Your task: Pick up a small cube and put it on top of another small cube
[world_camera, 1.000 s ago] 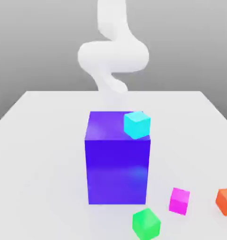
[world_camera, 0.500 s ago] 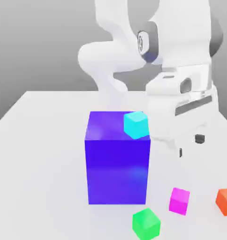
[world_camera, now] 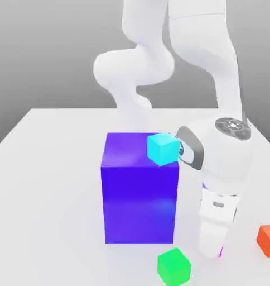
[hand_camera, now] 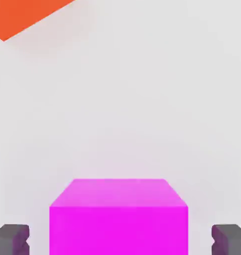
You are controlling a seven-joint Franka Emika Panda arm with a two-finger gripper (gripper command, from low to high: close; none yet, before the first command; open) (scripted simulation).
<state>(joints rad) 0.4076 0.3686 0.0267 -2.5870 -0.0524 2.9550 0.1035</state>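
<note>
The small magenta cube (hand_camera: 117, 219) rests on the white table between my fingers. My gripper (hand_camera: 120, 240) is open around it, with a clear gap between each dark fingertip (hand_camera: 10, 240) and the cube's sides. In the exterior view my gripper (world_camera: 213, 251) is down at the table near the front right, and the white hand covers the magenta cube except for a thin sliver (world_camera: 220, 254). A small green cube (world_camera: 174, 266) lies on the table just to the exterior view's left of the hand. A small cyan cube (world_camera: 163, 148) sits on the big blue block's top corner.
The tall blue block (world_camera: 138, 206) stands at the table's middle, close to the hand on the exterior view's left. An orange cube (world_camera: 268, 239) lies by the right edge, and also shows in the hand view as the orange cube (hand_camera: 23, 15). The table's (world_camera: 48, 195) left side is bare.
The arm has swung in and come down from above to the table, straddling the magenta cube. The hand now covers that cube in the exterior view. The other cubes have not moved.
</note>
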